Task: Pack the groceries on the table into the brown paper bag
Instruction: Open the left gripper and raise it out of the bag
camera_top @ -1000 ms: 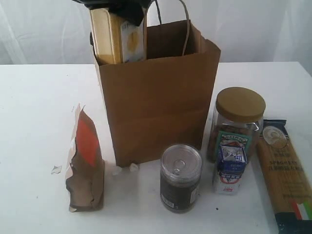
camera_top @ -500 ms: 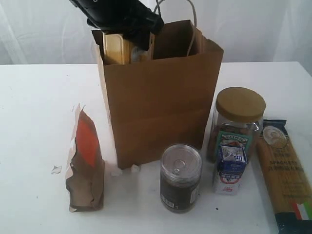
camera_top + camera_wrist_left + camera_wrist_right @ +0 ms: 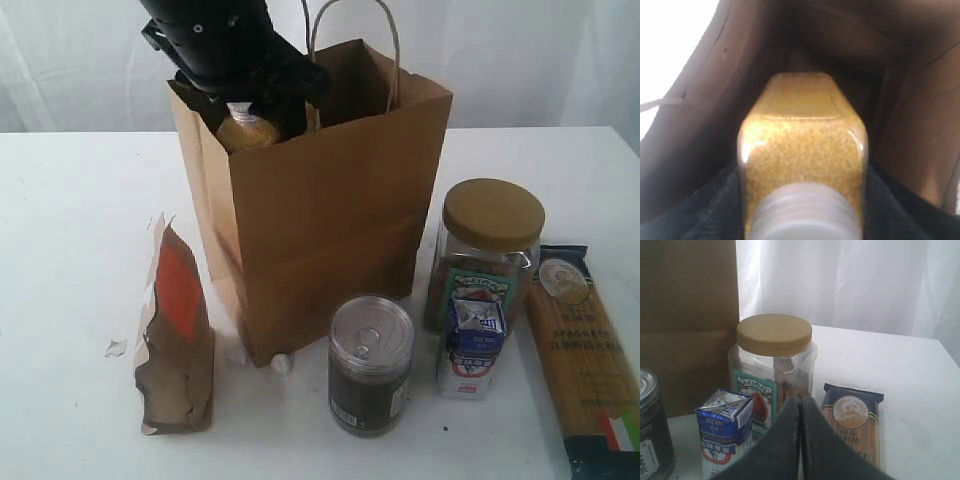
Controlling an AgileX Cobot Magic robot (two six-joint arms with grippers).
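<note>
- The table (image 3: 70, 200) is a flat, matte white top with a few dark specks.
- The brown paper bag (image 3: 330, 200) is creased kraft paper with twisted loop handles. It stands open at the middle of the table. Since a second ago, it has skewed and its near corner has slid forward.
- The left gripper (image 3: 248, 92), black and blocky, sits at the bag's mouth and grasps the yellow-grain bottle (image 3: 802, 150). The bottle is clear plastic with squared shoulders. A second ago it stood well above the rim; now only its shoulder shows.
- The long spaghetti packet (image 3: 585, 350) lies flat in glossy film at the right edge.
- The tan-lidded clear jar (image 3: 488, 250) stands right of the bag.
- The brown pouch (image 3: 175, 340), crumpled with an orange-red panel, stands left.
- The dark jar (image 3: 370, 365) is a cylinder with a clear lid.
- The small blue-white carton (image 3: 472, 345) has a folded top.
- The right gripper (image 3: 801, 405) is pressed closed and empty.
- A white bit (image 3: 283, 363) lies at the bag's corner.
</note>
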